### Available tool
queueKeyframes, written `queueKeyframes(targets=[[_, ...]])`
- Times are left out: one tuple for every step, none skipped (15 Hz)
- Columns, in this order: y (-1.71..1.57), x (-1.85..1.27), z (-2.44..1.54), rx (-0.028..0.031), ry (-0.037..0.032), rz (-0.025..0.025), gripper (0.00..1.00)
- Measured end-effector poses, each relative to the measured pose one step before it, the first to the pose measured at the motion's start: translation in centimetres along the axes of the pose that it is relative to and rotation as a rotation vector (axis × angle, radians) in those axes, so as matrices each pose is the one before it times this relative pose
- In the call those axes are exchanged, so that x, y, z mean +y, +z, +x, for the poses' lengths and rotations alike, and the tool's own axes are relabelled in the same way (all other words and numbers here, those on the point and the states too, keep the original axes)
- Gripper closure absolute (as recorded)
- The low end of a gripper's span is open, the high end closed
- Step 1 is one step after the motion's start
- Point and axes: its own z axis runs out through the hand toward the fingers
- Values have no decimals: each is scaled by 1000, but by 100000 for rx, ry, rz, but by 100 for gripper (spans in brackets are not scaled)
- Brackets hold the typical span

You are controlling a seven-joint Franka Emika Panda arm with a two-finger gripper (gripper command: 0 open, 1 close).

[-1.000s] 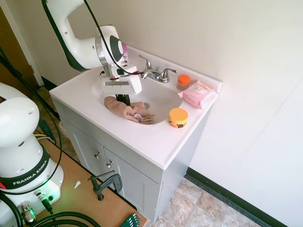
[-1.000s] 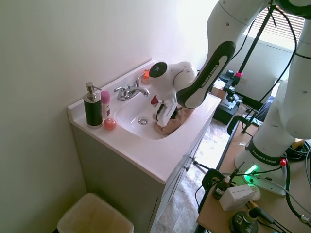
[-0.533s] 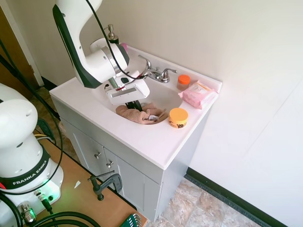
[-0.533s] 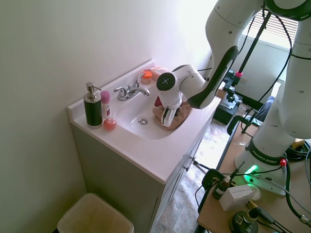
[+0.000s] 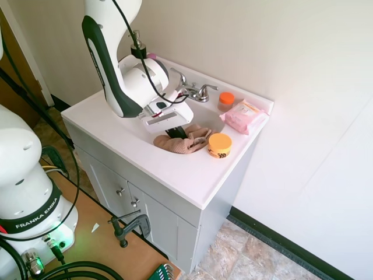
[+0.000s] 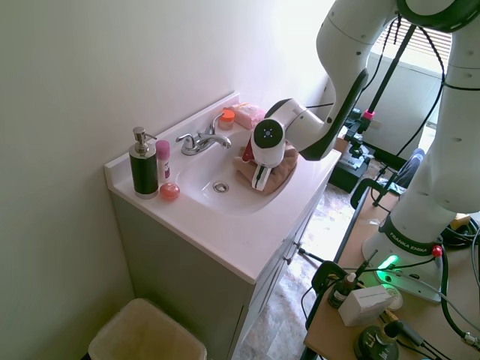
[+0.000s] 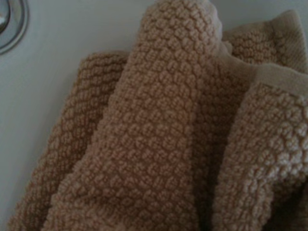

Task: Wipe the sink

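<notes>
Arm bent over the sink, wrist angled down. Tool presses into a bunched tan nubby cloth directly beneath it; grip state cannot be told. Basin glossy white, oval.

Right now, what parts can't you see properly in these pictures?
- Gripper fingertips: they are buried in the cloth, so open or shut is unclear.
- Sink wall under the cloth: covered in every view.
- Drain: cut off by the wrist view's edge.
- Orange tub label: too small in the first exterior view.
</notes>
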Motion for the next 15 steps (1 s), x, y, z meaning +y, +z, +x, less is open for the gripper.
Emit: queueKeyframes(targets=[[186, -475, 182, 246, 2246, 409, 100], [178, -520, 144, 483, 1861, 549, 100], [166, -569, 22, 331, 1773, 543, 100], [72, -685, -97, 91, 1398, 704, 100], [17, -733, -208, -34, 1267, 834, 100], [-27, -656, -232, -413, 1238, 583, 100], [-134, -620, -175, -731, 1467, 437, 100], [-157, -555, -137, -862, 1465, 283, 100], [-209, -565, -177, -1276, 1611, 146, 100], [-308, -557, -245, -1196, 1343, 294, 100], [-342, -613, -229, -1486, 1796, 314, 100], [-364, -643, -183, -1957, 2423, 200, 100], [-410, -682, -211, -2410, 2482, 307, 100], [-466, -591, -279, -1628, 1309, 499, 100], [-568, -691, -401, -1799, 909, 943, 100]])
